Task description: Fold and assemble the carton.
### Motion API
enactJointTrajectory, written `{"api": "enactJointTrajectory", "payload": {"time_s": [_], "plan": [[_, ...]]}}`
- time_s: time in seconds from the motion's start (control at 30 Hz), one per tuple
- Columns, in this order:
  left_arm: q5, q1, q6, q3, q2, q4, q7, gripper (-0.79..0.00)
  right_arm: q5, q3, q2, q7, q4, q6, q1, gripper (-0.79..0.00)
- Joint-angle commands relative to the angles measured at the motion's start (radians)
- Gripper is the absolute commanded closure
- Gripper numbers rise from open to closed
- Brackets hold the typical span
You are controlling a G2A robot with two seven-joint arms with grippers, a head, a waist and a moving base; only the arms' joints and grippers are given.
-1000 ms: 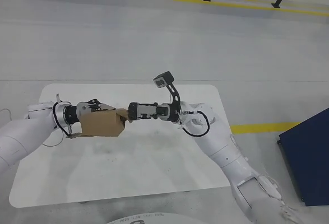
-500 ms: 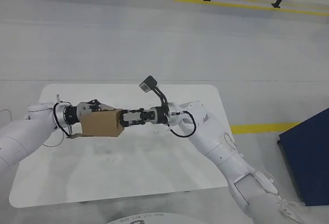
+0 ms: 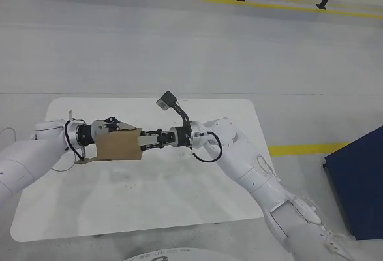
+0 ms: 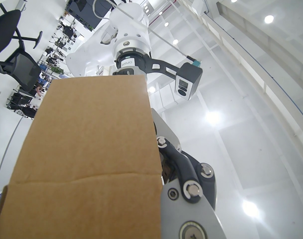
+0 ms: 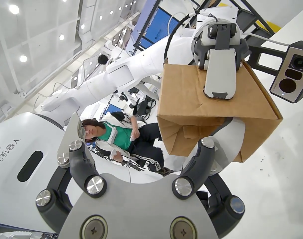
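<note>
A brown carton (image 3: 118,144) hangs above the white table (image 3: 178,196), with my left gripper (image 3: 98,138) shut on its left end. In the right wrist view a white finger pad (image 5: 219,78) of the left gripper presses on the top panel of the carton (image 5: 191,110), whose near end is open with a flap folded inward. My right gripper (image 3: 145,139) sits at that end, open, jaws wide apart (image 5: 149,125). One of its fingers (image 5: 211,148) reaches into the opening. In the left wrist view a carton panel (image 4: 91,135) lies along my finger (image 4: 163,130).
Bare tabletop spreads below and in front of the carton. A dark blue box (image 3: 367,176) stands on the floor off the table's right side. A yellow floor line (image 3: 302,149) runs behind the right arm.
My right arm has moved left and closed the gap to the carton's right end, its wrist turning as it came. The flap that stuck out there now lies folded in. The left gripper held still.
</note>
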Motion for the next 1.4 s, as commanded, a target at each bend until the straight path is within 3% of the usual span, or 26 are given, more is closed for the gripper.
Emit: {"api": "enactJointTrajectory", "payload": {"time_s": [0.0,0.17,0.37,0.5,0.73,1.1,1.37], "plan": [[-0.004,-0.001,-0.003,-0.003,0.0,0.003,-0.003,0.0,0.013,0.011,0.001,0.002,0.001,-0.012,-0.003,-0.785],[-0.07,0.008,-0.014,-0.011,0.004,-0.008,-0.014,0.0,0.053,0.101,0.02,0.008,-0.012,-0.068,-0.046,-0.785],[-0.19,0.009,-0.012,0.003,0.033,-0.055,-0.013,0.0,0.12,0.28,0.058,0.015,-0.07,-0.151,-0.167,-0.785],[-0.267,0.006,-0.01,0.027,0.059,-0.112,-0.01,0.0,-0.019,0.374,0.075,-0.101,-0.111,-0.136,-0.24,-0.785],[-0.295,-0.022,-0.016,0.088,0.096,-0.177,-0.017,0.0,-0.403,0.278,0.07,-0.245,-0.247,0.121,-0.232,-0.785],[-0.275,-0.028,-0.021,0.111,0.116,-0.194,-0.022,0.0,-0.482,0.156,0.052,-0.259,-0.243,0.153,-0.176,-0.785],[-0.242,-0.025,-0.02,0.111,0.108,-0.179,-0.02,0.0,-0.498,0.083,0.04,-0.224,-0.218,0.171,-0.13,-0.785]]}}
